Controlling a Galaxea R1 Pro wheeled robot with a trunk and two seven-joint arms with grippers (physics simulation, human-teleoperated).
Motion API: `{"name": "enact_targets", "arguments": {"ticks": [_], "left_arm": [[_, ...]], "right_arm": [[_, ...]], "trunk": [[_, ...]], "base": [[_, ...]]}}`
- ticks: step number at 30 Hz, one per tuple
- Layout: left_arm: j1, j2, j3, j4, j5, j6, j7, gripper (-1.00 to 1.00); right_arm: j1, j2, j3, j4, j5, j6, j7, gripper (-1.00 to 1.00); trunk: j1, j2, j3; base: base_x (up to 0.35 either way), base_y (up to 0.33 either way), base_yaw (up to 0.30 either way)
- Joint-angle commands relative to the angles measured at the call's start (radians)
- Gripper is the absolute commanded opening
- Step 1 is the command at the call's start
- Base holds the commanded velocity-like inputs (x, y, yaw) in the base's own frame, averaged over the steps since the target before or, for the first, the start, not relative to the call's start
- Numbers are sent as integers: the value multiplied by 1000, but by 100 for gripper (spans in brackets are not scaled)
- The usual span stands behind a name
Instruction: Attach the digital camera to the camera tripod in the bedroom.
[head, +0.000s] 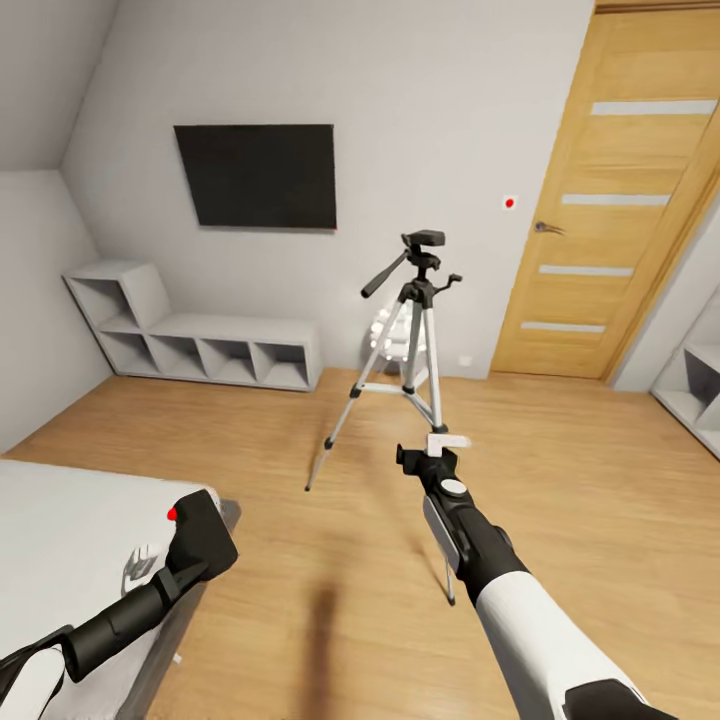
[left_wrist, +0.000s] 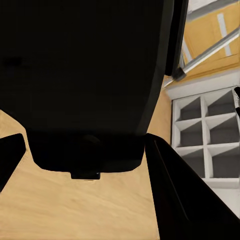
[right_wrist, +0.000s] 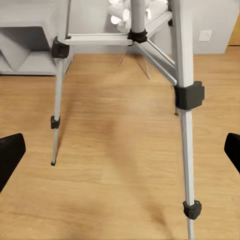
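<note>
1. Head view: left gripper (head: 190, 545) closed on the digital camera (head: 200, 530), low beside the bed (head: 60, 540). The camera tripod (head: 415, 340) stands well apart, mid-floor. Right gripper (head: 425, 462) empty; its opening cannot be told here. Risk: the right arm nudging a leg and toppling it.
2. Left wrist view: camera body fills the fingers (left_wrist: 175, 200); a shallow grip could slip.
3. Right wrist view: fingertips (right_wrist: 10, 155) spread wide around nothing; tripod feet shown close.

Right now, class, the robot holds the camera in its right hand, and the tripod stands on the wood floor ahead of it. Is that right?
Not quite. The camera is in the left hand, not the right; the head view shows it, red button up. The right hand is empty, its fingers apart. The tripod does stand on the wood floor ahead.
</note>
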Motion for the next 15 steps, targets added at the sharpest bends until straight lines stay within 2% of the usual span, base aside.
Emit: {"name": "enact_targets", "arguments": {"ticks": [1, 9, 15], "left_arm": [[-1, 0, 1, 0, 2, 6, -2, -100], [-1, 0, 2, 0, 2, 6, -3, -100], [-1, 0, 1, 1, 2, 6, 1, -100]], "right_arm": [[-1, 0, 3, -2, -5, 3, -7, 100], [-3, 0, 6, -2, -11, -7, -58, 100], [-3, 0, 5, 5, -67, -19, -69, 100]], "trunk": [[0, -1, -1], [0, -1, 4], [0, -1, 6]], "base": [[0, 0, 274], [0, 0, 274], [9, 0, 274]]}}
